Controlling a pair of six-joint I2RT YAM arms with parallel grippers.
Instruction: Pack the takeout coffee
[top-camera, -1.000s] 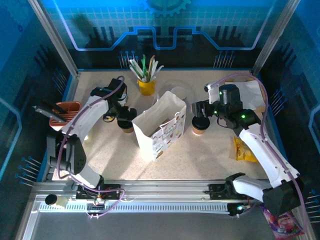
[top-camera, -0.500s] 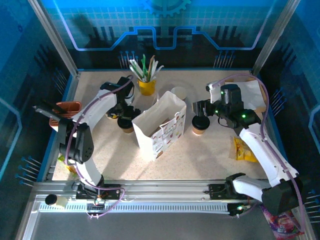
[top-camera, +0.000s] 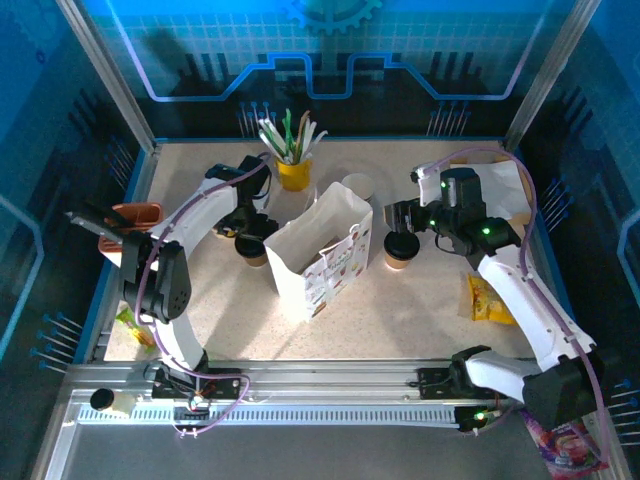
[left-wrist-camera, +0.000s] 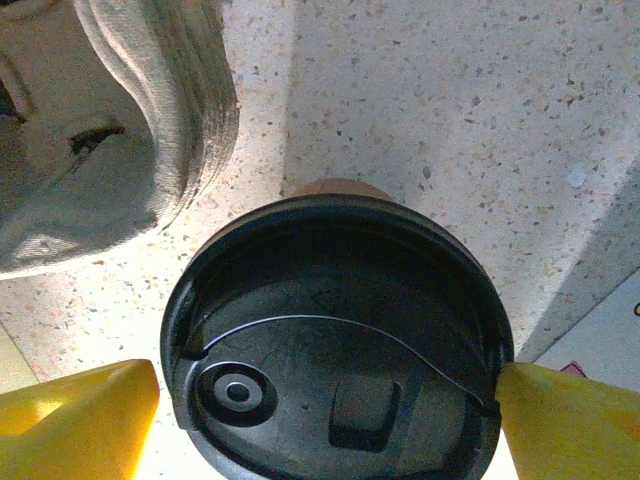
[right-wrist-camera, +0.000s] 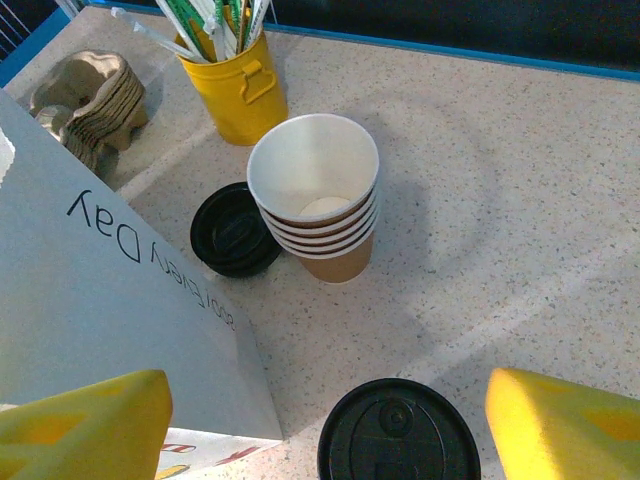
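Because each cup must be seized from above, the left gripper (left-wrist-camera: 328, 372) straddles a lidded kraft cup (left-wrist-camera: 335, 340) directly beneath it; whether its fingers (left-wrist-camera: 70, 420) yet press cannot be told. The white paper bag (top-camera: 318, 255) stands mouth-up just right of that gripper. The right gripper (right-wrist-camera: 328, 385) hangs open over the second lidded cup (right-wrist-camera: 400, 435). Wrist views resolve finger clearances that the overhead view blurs.
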